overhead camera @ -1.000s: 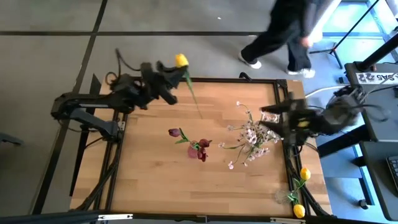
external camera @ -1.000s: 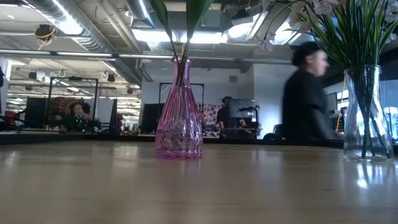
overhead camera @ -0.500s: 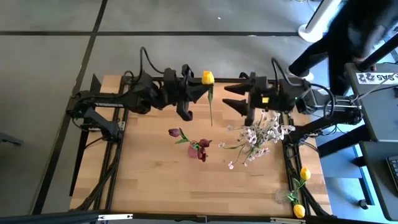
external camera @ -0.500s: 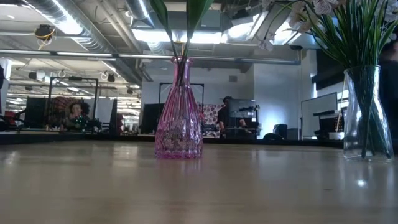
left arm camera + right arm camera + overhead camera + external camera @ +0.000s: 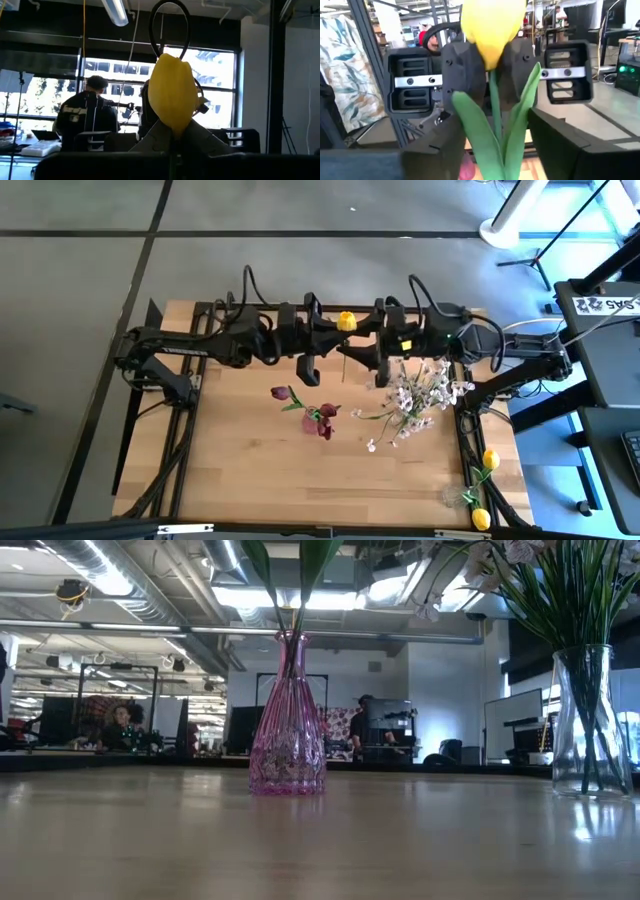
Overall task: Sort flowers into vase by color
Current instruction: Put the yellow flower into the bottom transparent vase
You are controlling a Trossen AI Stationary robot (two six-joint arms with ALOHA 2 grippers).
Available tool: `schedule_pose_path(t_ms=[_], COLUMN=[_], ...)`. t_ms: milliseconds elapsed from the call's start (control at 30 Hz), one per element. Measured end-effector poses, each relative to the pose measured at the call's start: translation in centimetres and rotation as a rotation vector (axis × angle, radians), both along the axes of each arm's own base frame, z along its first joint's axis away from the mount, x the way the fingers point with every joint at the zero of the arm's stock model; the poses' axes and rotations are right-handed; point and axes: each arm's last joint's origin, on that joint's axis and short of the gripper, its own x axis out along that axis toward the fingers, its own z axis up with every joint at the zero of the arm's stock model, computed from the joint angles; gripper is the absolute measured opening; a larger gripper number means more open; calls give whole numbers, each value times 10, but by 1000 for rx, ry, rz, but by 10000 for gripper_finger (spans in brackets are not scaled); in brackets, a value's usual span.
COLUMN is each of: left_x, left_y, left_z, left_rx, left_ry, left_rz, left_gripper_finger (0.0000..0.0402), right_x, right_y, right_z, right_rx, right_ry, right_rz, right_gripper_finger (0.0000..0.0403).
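The left tool [image 5: 322,340] pinches a yellow tulip [image 5: 346,321] by its stem just under the bloom, holding it in the air over the back of the bench [image 5: 250,470], stem [image 5: 343,363] hanging toward the wood. The right tool [image 5: 372,352] faces it closely, fingers spread on either side of the stem and leaves; in the right wrist view the bloom [image 5: 492,25] and leaves sit right between that arm's fingers [image 5: 555,145], with the left tool's pads [image 5: 465,70] clamped behind. This looks like a handover, probably because the right arm reaches the intended vase better. Red tulips [image 5: 318,418] stand in the pink vase [image 5: 287,725], the white-pink sprays [image 5: 410,400] in the clear vase [image 5: 590,720], so each colour has its own. Two more yellow tulips [image 5: 486,485] stand in another clear vase at the bench's right edge, already sorted. A label on the grey unit [image 5: 600,304] right of the bench is too small to read.
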Motion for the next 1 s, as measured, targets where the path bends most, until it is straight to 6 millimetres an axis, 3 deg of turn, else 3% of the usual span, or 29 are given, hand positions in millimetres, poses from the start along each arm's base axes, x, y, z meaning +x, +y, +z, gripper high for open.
schedule_pose_path(t_ms=[100, 267, 333, 467, 667, 833, 1000], left_x=[0, 0, -2, -19, -66, -97, -105], left_y=[0, 2, 3, 3, 0, -2, -3], left_z=[0, -1, 0, 11, 30, 39, 44], left_rx=[-1, -2, -3, 1, 33, 0, 0], left_ry=[2, 12, 28, 63, 192, 244, 219], left_rz=[1, 8, 15, 16, -37, -111, -101], left_gripper_finger=[28, 65, 81, 110, 140, 145, 145], right_x=[0, -1, -1, -10, -53, -99, -128], right_y=[0, -1, -1, -1, -2, 6, 31], right_z=[1, 2, 2, 9, 33, 54, 58], right_rx=[0, 1, -6, -14, -19, -12, 41], right_ry=[-6, -17, -13, -48, -136, -239, -202], right_rz=[-12, -22, -24, -35, 0, 350, 763], right_gripper_finger=[171, 46, 15, 20, 12, 6, 8])
